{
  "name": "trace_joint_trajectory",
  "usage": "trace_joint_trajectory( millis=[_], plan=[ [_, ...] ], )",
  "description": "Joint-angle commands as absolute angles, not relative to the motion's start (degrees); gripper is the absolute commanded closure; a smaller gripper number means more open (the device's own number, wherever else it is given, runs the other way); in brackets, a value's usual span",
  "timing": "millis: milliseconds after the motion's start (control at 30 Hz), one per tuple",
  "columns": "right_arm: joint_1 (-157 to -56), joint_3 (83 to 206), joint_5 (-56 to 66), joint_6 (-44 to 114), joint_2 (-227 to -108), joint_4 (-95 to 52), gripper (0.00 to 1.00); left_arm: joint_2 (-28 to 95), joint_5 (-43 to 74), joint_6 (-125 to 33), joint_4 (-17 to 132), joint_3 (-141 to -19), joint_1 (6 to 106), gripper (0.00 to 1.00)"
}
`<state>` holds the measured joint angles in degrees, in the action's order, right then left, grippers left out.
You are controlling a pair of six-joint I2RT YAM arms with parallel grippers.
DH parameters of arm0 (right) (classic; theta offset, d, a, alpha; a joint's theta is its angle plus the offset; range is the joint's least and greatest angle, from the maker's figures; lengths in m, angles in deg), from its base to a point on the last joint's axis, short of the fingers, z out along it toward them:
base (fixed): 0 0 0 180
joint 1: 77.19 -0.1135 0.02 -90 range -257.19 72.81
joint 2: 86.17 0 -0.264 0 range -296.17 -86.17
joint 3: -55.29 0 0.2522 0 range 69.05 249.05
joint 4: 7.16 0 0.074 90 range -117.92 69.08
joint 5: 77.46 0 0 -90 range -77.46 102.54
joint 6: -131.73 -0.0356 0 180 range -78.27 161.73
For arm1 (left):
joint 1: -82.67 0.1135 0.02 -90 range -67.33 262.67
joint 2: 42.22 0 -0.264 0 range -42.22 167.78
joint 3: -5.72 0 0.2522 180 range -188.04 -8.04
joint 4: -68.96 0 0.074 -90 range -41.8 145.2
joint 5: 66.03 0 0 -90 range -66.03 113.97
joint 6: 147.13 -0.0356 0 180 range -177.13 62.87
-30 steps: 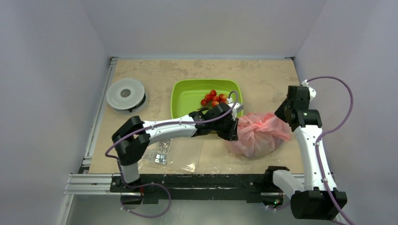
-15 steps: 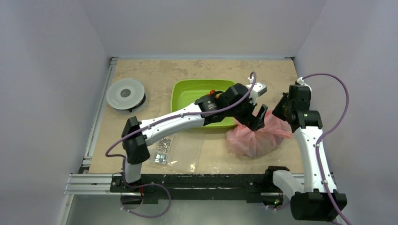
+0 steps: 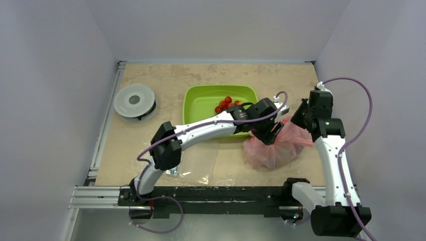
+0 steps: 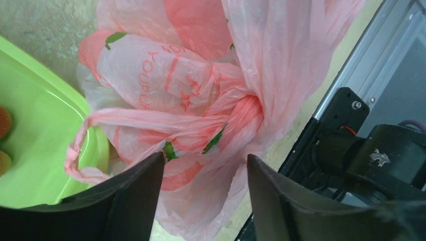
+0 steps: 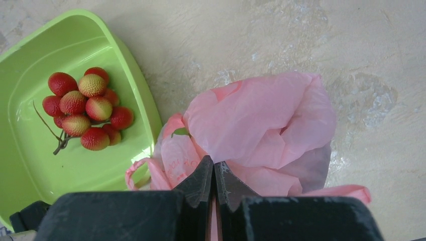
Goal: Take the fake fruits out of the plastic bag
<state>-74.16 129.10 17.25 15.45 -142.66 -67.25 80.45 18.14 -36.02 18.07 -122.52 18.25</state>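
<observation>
left pincer (image 4: 203, 158) gapes over plastic bag (image 4: 176, 75) by tray (image 4: 45, 150) rim; right pincer (image 5: 214, 166) seemingly pinches it.

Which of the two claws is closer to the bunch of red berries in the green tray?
Left. The left gripper hangs open over the plastic bag, beside the green tray holding the berries. The right gripper is shut on the bag's other side, farther off.

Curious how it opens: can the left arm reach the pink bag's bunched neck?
Likely yes: the left tool is open at the neck of the bag, nothing between; the right tool pinches another fold.
</observation>
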Motion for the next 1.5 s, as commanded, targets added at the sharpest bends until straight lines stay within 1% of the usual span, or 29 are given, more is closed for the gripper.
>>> trace_joint_trajectory(
  millis=[0, 67, 133, 167, 267, 367, 500, 600, 700, 733, 767, 867, 900, 967, 1100, 1167, 1200, 1367, 1467],
  plan=[
    [-74.0, 129.8, 16.7, 17.1, -141.7, -64.2, 1.0, 78.3, 17.2, -35.0, 19.8, -121.1, 18.4, 0.53],
    [-74.0, 129.8, 18.0, 17.1, -142.2, -64.1, 1.0, 76.2, 17.6, -34.4, 21.3, -118.1, 18.4, 0.68],
    [-74.0, 130.2, 19.0, 17.2, -142.6, -64.4, 1.0, 73.2, 18.8, -33.1, 23.5, -113.5, 18.5, 0.78],
    [-74.0, 130.4, 19.9, 17.2, -142.6, -64.6, 1.0, 71.2, 18.9, -32.1, 25.0, -110.7, 18.9, 0.86],
    [-74.3, 131.6, 22.9, 15.7, -143.4, -65.7, 1.0, 65.8, 17.2, -27.4, 31.3, -101.7, 20.8, 1.0],
    [-74.3, 132.3, 24.9, 14.4, -145.6, -66.1, 1.0, 63.1, 12.8, -23.4, 37.1, -95.0, 22.7, 1.0],
    [-74.3, 134.4, 29.7, 13.5, -148.5, -66.9, 1.0, 60.9, 10.1, -19.3, 41.0, -89.4, 23.5, 1.0],
    [-74.3, 135.4, 30.3, 13.7, -151.1, -67.7, 1.0, 60.8, 8.6, -15.9, 41.5, -89.1, 23.7, 1.0],
    [-74.3, 135.2, 30.5, 14.2, -152.5, -69.6, 1.0, 62.7, 6.6, -13.8, 39.6, -92.1, 23.9, 1.0],
    [-74.3, 134.9, 30.2, 14.8, -152.2, -69.6, 0.96, 63.8, 6.1, -13.5, 38.6, -93.7, 23.8, 1.0],
    [-74.3, 134.5, 29.8, 14.8, -151.4, -69.5, 0.88, 64.8, 5.8, -13.2, 37.7, -95.0, 23.8, 1.0],
    [-74.3, 136.4, 26.3, 15.3, -150.4, -70.7, 0.56, 67.6, 5.0, -12.1, 35.9, -97.8, 23.8, 1.0],
    [-74.3, 137.4, 25.9, 15.3, -150.3, -72.3, 0.47, 68.3, 4.8, -12.1, 35.7, -98.5, 23.8, 1.0],
    [-74.3, 137.7, 24.1, 15.7, -149.7, -74.2, 0.37, 69.5, 5.3, -12.0, 35.4, -99.2, 23.8, 1.0],
    [-74.3, 133.4, 18.8, 14.7, -144.5, -74.8, 0.22, 70.4, 7.6, -12.7, 38.5, -97.8, 23.8, 1.0],
    [-74.3, 130.2, 15.0, 12.9, -141.9, -74.4, 0.17, 70.7, 8.6, -13.3, 39.9, -97.6, 23.9, 1.0],
    [-74.3, 129.2, 13.8, 12.2, -141.2, -75.2, 0.16, 70.7, 8.9, -13.8, 40.7, -97.6, 23.9, 1.0],
    [-74.3, 125.8, 8.1, 9.6, -138.4, -78.4, 0.16, 71.9, 7.8, -15.8, 39.5, -100.7, 24.0, 1.0],
    [-74.3, 123.0, 6.5, 7.6, -135.9, -75.5, 0.18, 72.6, 6.5, -16.2, 39.9, -101.5, 24.0, 1.0]
  ],
)
